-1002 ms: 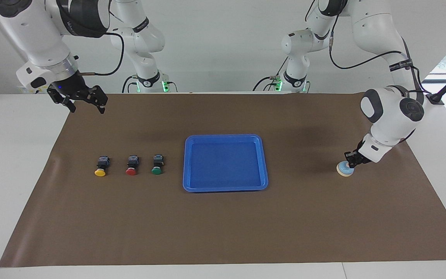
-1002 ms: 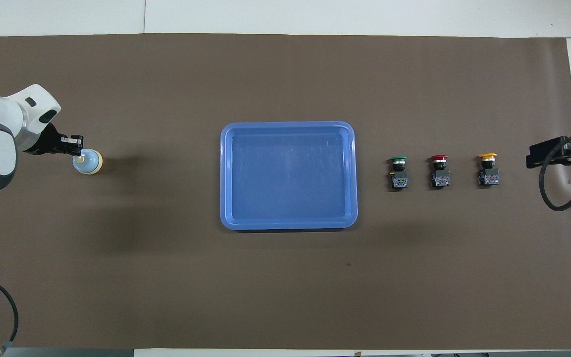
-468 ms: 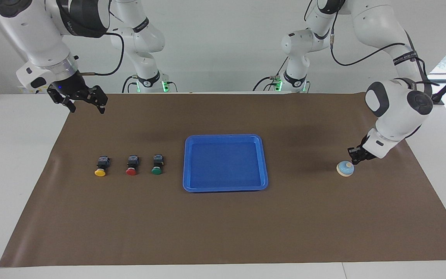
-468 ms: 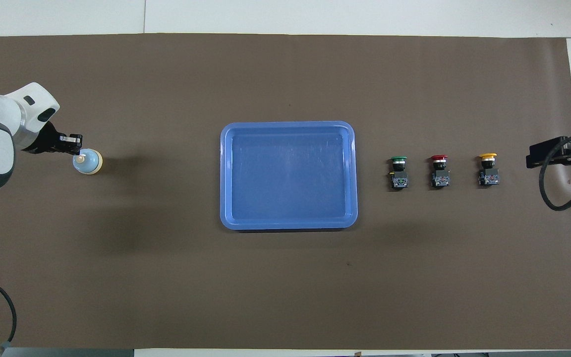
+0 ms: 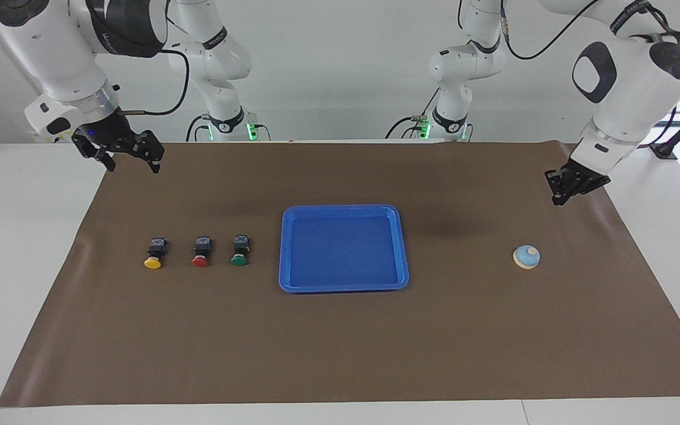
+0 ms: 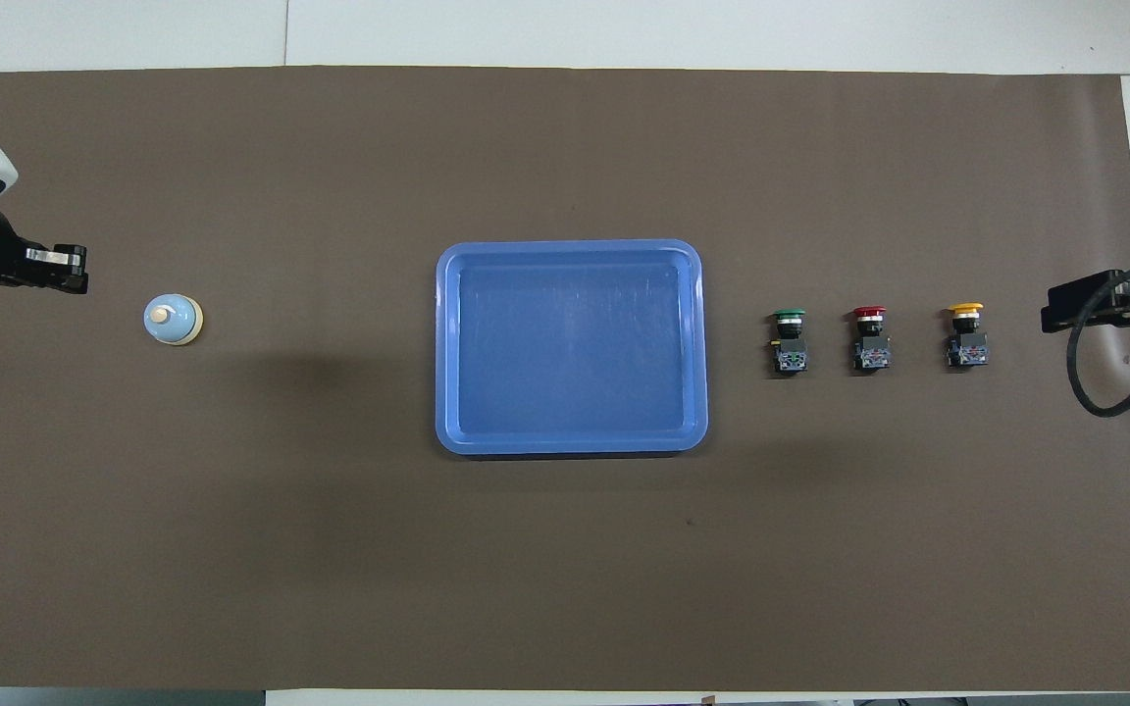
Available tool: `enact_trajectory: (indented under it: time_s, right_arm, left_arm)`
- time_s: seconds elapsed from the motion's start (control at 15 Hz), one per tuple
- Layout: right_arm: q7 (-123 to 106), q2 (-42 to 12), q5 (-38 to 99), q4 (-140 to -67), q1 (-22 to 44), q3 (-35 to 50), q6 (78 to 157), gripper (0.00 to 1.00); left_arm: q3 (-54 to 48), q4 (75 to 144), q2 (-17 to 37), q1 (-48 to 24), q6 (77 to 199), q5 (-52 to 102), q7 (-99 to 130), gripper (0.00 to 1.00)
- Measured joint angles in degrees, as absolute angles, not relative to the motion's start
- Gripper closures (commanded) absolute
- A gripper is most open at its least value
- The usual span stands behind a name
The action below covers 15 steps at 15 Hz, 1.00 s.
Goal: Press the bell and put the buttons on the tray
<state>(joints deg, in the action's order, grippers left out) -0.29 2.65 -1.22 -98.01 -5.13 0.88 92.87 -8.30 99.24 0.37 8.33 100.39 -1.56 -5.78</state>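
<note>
The light-blue bell (image 5: pixel 526 257) stands alone on the brown mat toward the left arm's end; it also shows in the overhead view (image 6: pixel 173 321). My left gripper (image 5: pixel 559 193) is shut, empty and raised over the mat, clear of the bell. The blue tray (image 5: pixel 343 208) lies empty at the middle. The green button (image 5: pixel 239 252), red button (image 5: pixel 200 254) and yellow button (image 5: pixel 153 255) lie in a row beside the tray toward the right arm's end. My right gripper (image 5: pixel 133 164) waits open and raised over the mat's edge.
The brown mat (image 5: pixel 340 354) covers most of the white table. The right arm's black cable (image 6: pixel 1104 382) hangs over the mat's edge near the yellow button (image 6: pixel 966 338).
My left gripper has lifted off the bell's knob and drawn back and up toward the left arm's end. The bell stays in place. The right arm has not moved.
</note>
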Motion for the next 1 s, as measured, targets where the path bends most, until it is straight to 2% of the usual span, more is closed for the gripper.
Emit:
enact_trajectory:
  time_s: [0.4,1.0]
  right_arm:
    - [-0.3,2.7,-1.2,-98.0,-5.1,0.9,92.9,0.0]
    - [-0.3,2.7,-1.2,-98.0,-5.1,0.9,92.9,0.0]
  left_arm:
    - [-8.7,98.9,-6.2,6.9,93.3,2.4,-4.4,0.0]
    - [-9.9,97.5,-5.9,4.9,93.6,2.8,-3.1,0.0]
